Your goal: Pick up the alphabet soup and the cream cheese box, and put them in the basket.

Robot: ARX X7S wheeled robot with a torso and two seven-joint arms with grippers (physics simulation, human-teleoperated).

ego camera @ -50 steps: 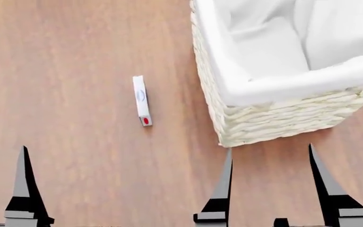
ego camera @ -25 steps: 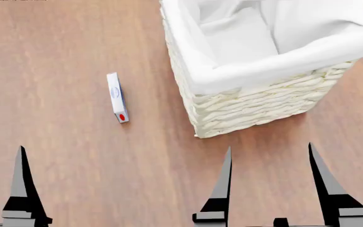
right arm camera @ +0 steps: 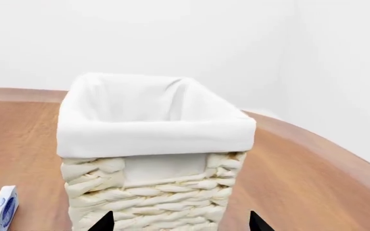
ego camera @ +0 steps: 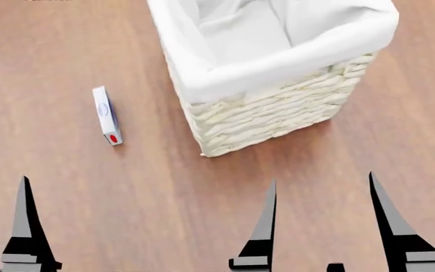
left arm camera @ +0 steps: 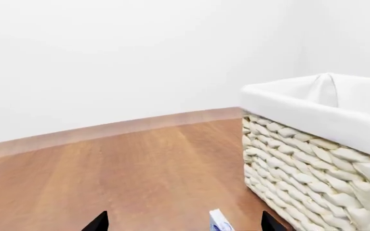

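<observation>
On the wooden floor, head view: the basket, cream-white wicker with a white cloth liner folded over its rim, fills the 12 to 1 o'clock sector and stands askew to the frame, one corner pointing toward 6 o'clock. At about 10 o'clock, beside the basket but apart from it, lies the cream cheese box, a thin white carton resting on a narrow edge, blue along one side, its red dot at the end nearer the robot. Along the 6 o'clock edge, the dark pointed fingertips of the right gripper stand widely spread with bare floor between them, holding nothing; the left gripper shows only one fingertip clearly, so its state cannot be told. No soup can appears in any view. Both wrist views show the basket upright, with the box just beside its base
</observation>
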